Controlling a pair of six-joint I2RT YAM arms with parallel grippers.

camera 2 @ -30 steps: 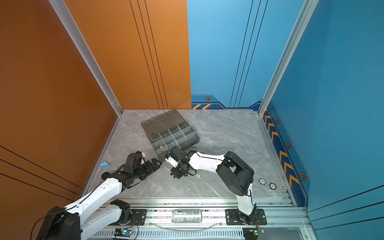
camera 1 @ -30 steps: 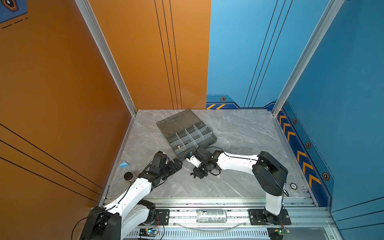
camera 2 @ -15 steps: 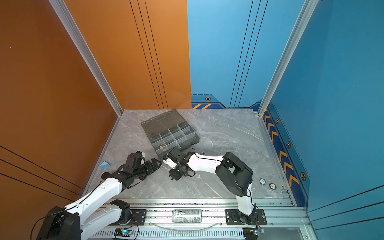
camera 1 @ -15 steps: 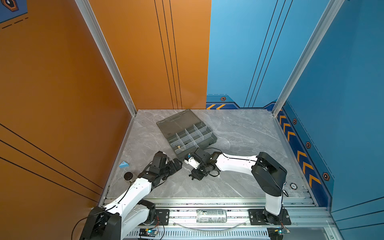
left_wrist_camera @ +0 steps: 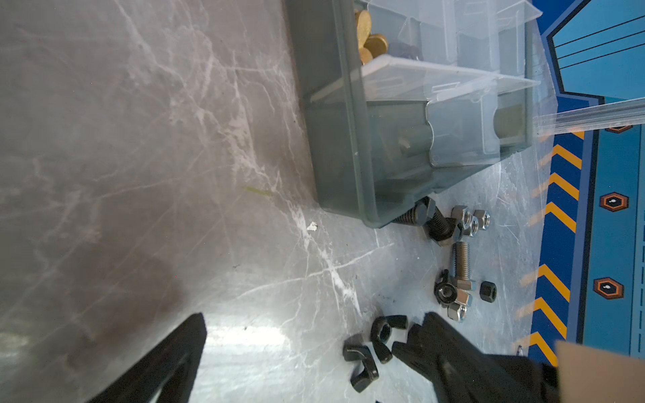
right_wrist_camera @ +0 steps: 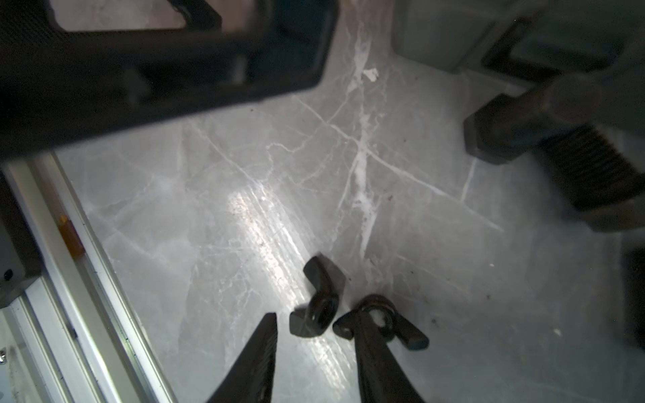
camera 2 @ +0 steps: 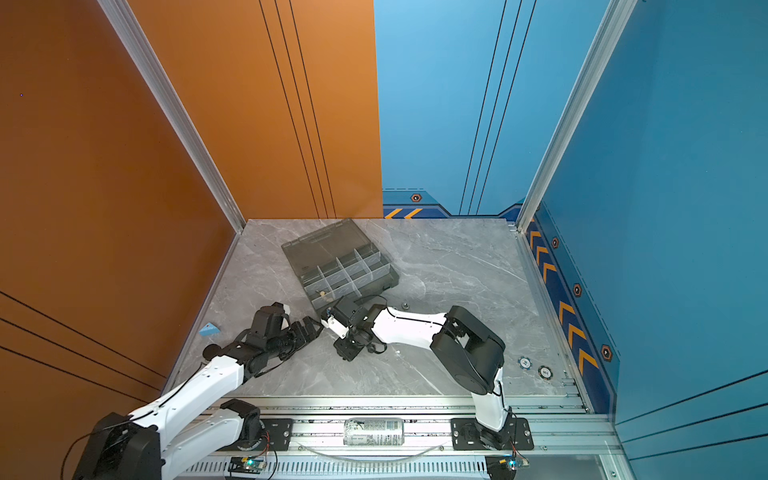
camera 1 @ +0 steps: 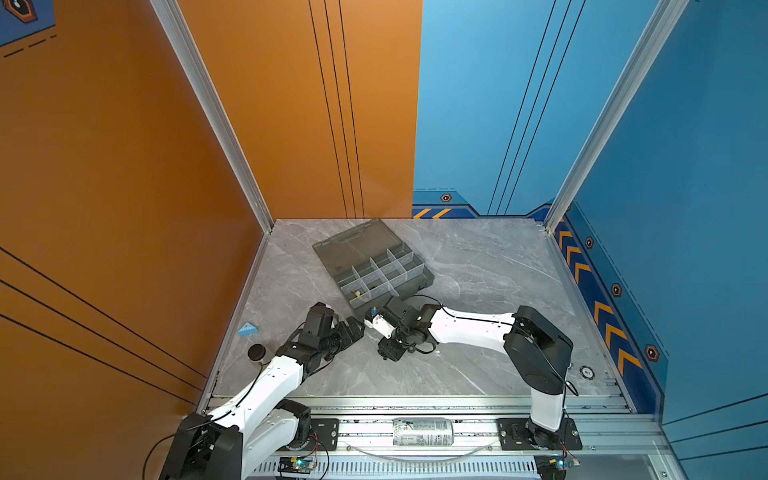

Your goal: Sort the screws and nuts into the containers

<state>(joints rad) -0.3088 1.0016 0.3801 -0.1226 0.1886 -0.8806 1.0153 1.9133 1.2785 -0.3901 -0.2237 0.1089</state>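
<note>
The right pincer stands spread low over the grey worktop, pinching nothing. One black wing nut lies loose between its fingertips. A second wing nut lies partly under one finger, perhaps touching it; the blur leaves that unsure. Beyond the tips, a black screw rests by the organizer box. The left pincer is spread wide and empty. Ahead of it, silver nuts and a silver screw lie near the box corner, and brass pieces sit in a compartment.
</note>
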